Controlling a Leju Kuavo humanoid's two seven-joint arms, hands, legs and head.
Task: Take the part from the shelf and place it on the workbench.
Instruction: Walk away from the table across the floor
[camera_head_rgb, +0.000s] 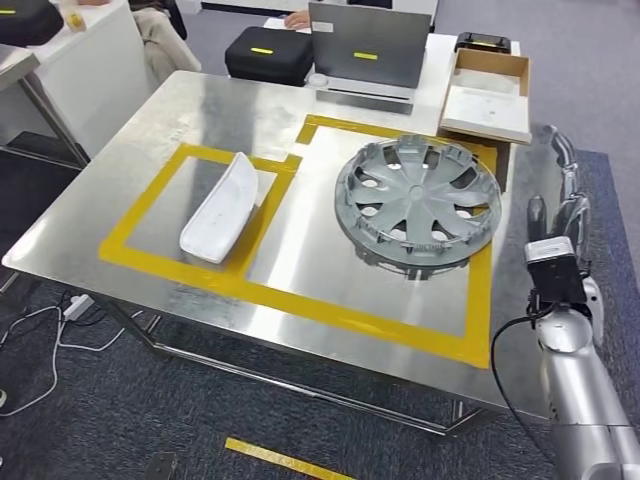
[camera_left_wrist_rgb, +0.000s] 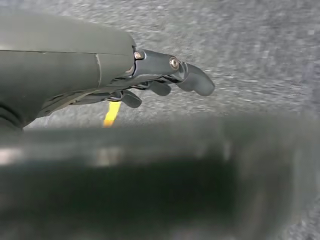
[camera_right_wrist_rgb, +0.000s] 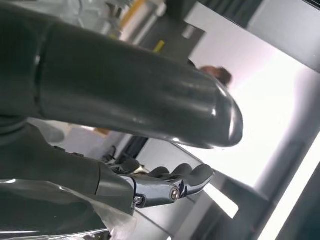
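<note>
Your right hand (camera_head_rgb: 562, 195) hangs empty, fingers apart, beside the bench (camera_head_rgb: 113, 190); your left hand (camera_left_wrist_rgb: 166, 80) is likewise empty. The hubcap (camera_head_rgb: 417, 193) lies flat within the yellow tape frame (camera_head_rgb: 332, 312), white part (camera_head_rgb: 221, 208) alongside.

Grey carpet floor (camera_head_rgb: 113, 410), yellow floor tape (camera_head_rgb: 279, 460), white desks (camera_head_rgb: 83, 70), loose cables (camera_head_rgb: 53, 340)
</note>
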